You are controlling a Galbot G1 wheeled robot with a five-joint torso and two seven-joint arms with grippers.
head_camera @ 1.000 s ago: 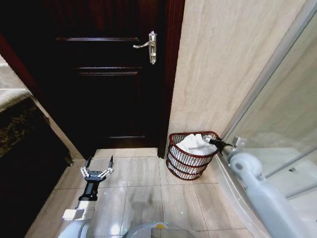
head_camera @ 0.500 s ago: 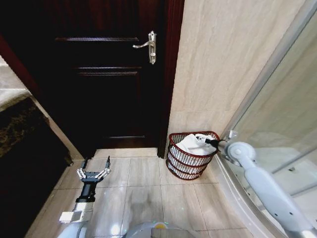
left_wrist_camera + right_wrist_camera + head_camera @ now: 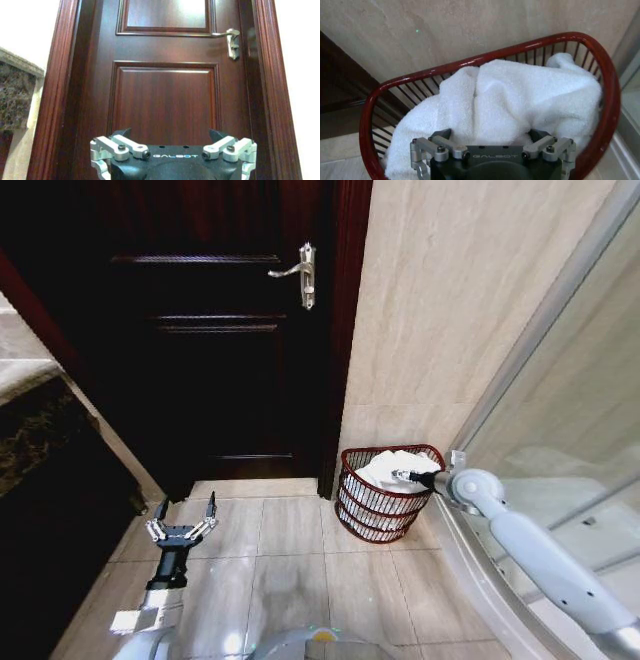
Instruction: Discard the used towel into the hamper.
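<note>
- Right gripper hangs over the hamper's rim, fingers spread, nothing between them; white towel lies bunched inside the hamper, which stands against the tiled wall beside the dark door
- Left gripper, fingers spread, points toward the door, well above the floor tiles

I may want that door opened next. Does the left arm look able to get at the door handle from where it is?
Probably not as it stands. The left gripper is held open well above the floor tiles, while the door handle sits higher on the door. Nothing blocks the way; the arm would need raising.
</note>
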